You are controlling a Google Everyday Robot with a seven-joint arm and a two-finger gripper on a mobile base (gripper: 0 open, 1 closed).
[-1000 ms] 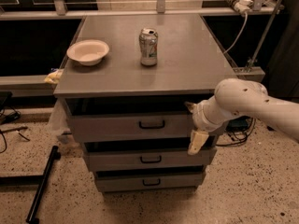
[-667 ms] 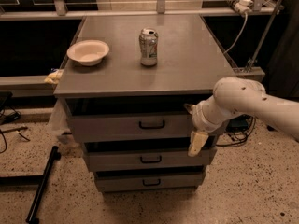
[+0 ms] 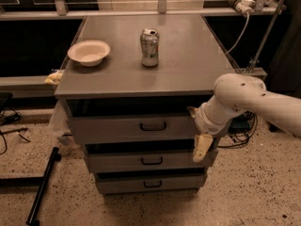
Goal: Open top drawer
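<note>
Hand point(image 3: 202, 144) of the white robot arm at the right end of the wide grey metal top drawer front point(image 3: 108, 128), hanging down past its lower edge over the narrower grey middle drawer point(image 3: 122, 161). Released, not clenched; not on any handle. Top drawer directly under the grey bench top point(image 3: 188, 74), uppermost of three fronts. Judged rigid sheet metal, fairly heavy, smooth-faced; poor purchase anywhere but the top edge and the small black loop handle point(image 3: 153, 125) at its centre. Handle well apart from the hand, toward the middle of the front and slightly higher. Advise hooking the loop and pulling straight out.
</note>
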